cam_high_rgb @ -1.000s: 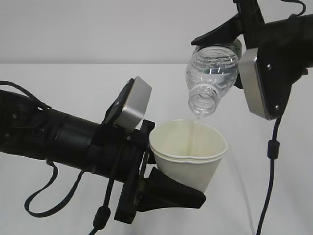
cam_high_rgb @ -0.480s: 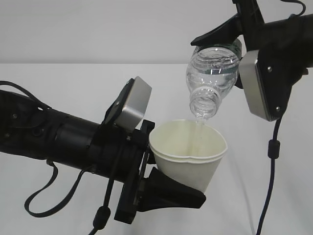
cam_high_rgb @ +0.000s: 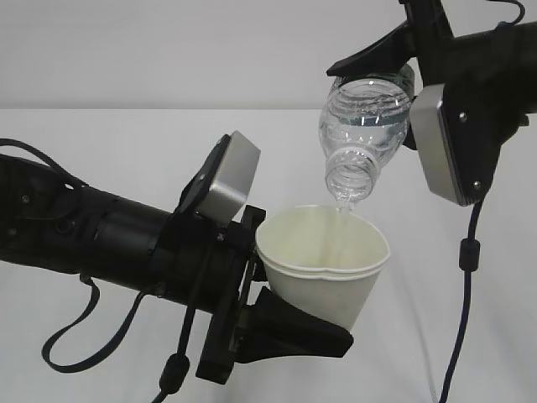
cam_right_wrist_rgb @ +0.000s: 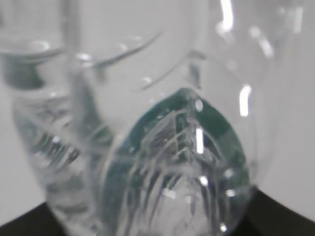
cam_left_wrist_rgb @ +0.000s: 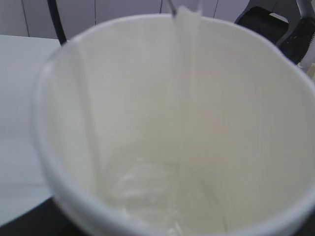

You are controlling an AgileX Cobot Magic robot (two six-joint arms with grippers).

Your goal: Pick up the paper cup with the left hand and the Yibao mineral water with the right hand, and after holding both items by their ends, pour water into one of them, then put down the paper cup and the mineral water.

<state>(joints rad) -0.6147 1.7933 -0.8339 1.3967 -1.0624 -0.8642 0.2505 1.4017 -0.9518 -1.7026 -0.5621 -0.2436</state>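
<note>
Nearest the exterior camera, the left end effector (cam_high_rgb: 285,323) reaches in from the lower left and grips the paper cup (cam_high_rgb: 323,269), its jaws closed around the cup's lower end. The cup is held in the air above the white worktop (cam_high_rgb: 126,151), tilted, with its open mouth facing up and to the right. A grey metal plate (cam_high_rgb: 231,180) sits on top of this arm, and a black cable (cam_high_rgb: 84,336) loops below it.

Inside the cup, the left wrist view shows a cream wall (cam_left_wrist_rgb: 236,123) and a shallow pool of water (cam_left_wrist_rgb: 147,196) at the bottom. A thin stream of water (cam_left_wrist_rgb: 184,73) runs down the inner wall from the rim.

Further back and higher, the right end effector (cam_high_rgb: 419,63) grips the water bottle (cam_high_rgb: 365,126) by its base end; the contact itself is partly hidden. The bottle is tipped steeply, with its capless mouth (cam_high_rgb: 348,180) pointing down just above the cup's rim, apart from it. Water falls from the mouth into the cup. The right wrist view shows the clear ribbed body and dark green label (cam_right_wrist_rgb: 182,128) close up, with water inside.
</note>
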